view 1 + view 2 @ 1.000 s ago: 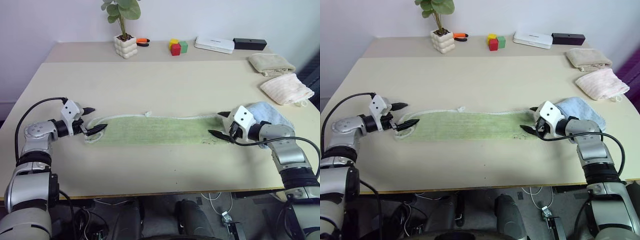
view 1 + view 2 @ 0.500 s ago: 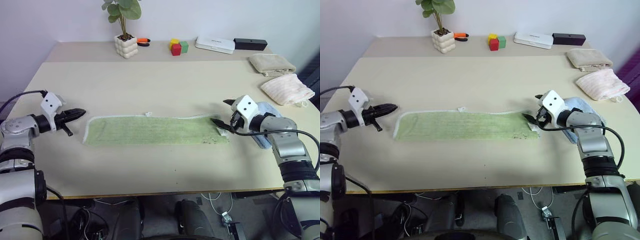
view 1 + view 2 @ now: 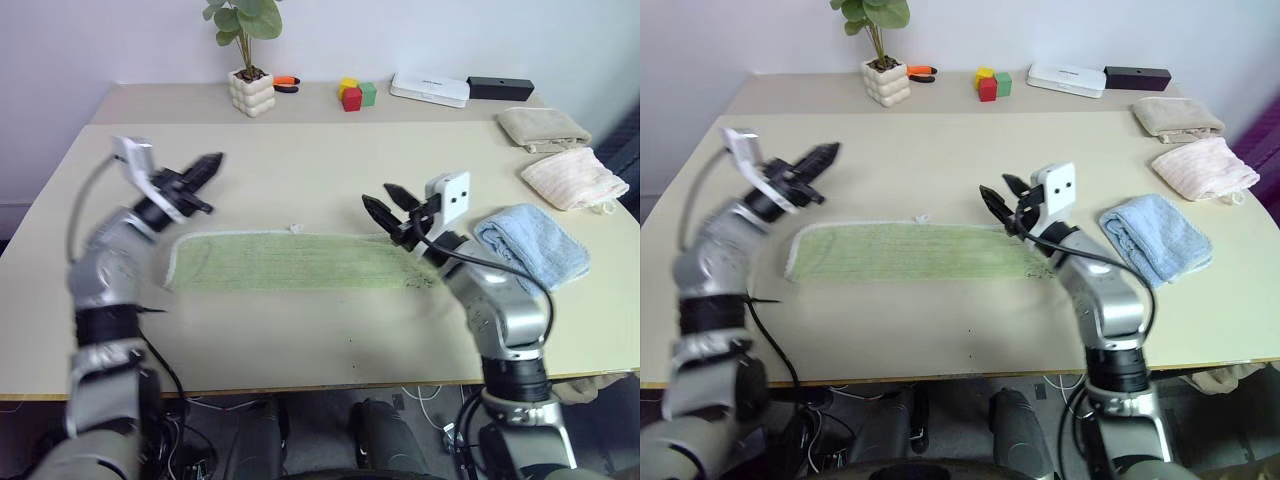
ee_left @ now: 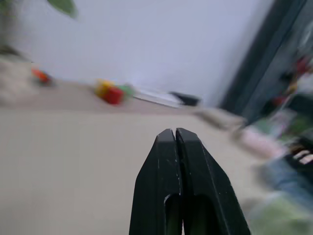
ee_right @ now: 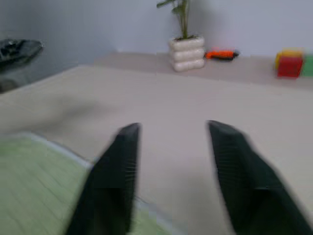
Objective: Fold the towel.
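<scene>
The towel (image 3: 300,262), a long light green strip with whitish edging, lies flat across the table's middle; its near end also shows in the right wrist view (image 5: 29,171). My left gripper (image 3: 210,162) is raised above the table behind the towel's left end, and its fingers are shut on nothing (image 4: 175,132). My right gripper (image 3: 380,198) hovers above the towel's right part, pointing left. Its fingers stand apart with nothing between them (image 5: 171,127). Neither gripper touches the towel.
A light blue cloth (image 3: 530,245) lies right of the towel. A pink folded towel (image 3: 573,178) and a beige one (image 3: 543,127) sit at the far right. Along the back stand a potted plant (image 3: 250,92), coloured blocks (image 3: 355,94), a white box (image 3: 429,88) and a black box (image 3: 499,87).
Both grippers have left the towel's ends, risen and swung inward over the table. The left gripper has shut and the right one's fingers stand closer together. The towel lies stretched flat.
</scene>
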